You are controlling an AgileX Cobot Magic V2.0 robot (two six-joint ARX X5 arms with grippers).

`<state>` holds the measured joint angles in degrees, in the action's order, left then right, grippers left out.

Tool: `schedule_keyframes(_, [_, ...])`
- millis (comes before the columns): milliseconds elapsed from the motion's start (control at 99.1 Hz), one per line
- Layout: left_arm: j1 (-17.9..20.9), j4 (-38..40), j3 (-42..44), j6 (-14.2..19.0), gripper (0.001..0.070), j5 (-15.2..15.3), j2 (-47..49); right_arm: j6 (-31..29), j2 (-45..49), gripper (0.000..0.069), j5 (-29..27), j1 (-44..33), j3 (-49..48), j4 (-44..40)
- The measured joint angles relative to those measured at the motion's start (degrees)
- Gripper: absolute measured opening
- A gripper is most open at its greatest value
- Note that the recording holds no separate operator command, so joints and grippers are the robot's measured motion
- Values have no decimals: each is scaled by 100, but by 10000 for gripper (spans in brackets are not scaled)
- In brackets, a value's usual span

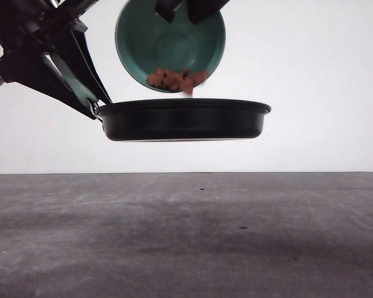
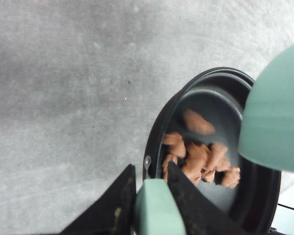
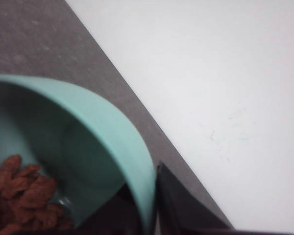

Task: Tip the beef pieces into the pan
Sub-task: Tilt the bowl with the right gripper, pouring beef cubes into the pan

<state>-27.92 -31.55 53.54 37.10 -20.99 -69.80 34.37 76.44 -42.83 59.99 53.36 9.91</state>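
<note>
My left gripper [image 1: 94, 99] is shut on the mint-green handle [image 2: 157, 208] of the black pan [image 1: 183, 121] and holds the pan level in the air. Over the pan, a teal bowl [image 1: 168, 43] tips steeply, its rim pinched by my right gripper [image 1: 183, 9]. Orange-brown beef pieces [image 1: 174, 79] crowd the bowl's lower lip and one is dropping off it. In the left wrist view several beef pieces [image 2: 201, 156] lie inside the pan [image 2: 210, 98], one blurred above them. The right wrist view has more beef pieces [image 3: 24, 191] still in the bowl [image 3: 103, 132].
The grey table [image 1: 186, 236] lies well below the raised pan, with a plain white wall [image 1: 323, 74] behind it. In the left wrist view the bowl's outer wall [image 2: 277, 122] hangs over the far side of the pan.
</note>
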Motion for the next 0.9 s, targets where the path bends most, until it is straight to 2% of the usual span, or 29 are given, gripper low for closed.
schedule_keyframes(393, [4, -2, 0, 0, 59, 0, 0, 616, 4, 18, -48, 0, -212, 520])
schedule_keyframes(646, [4, -13, 0, 22, 59, 0, 0, 1161, 7, 18, 256, -42, -223, 1475])
schedule_keyframes(898, [109, -31, 0, 70, 59, -4, 0, 1386, 7, 18, 273, -48, -479, 1958])
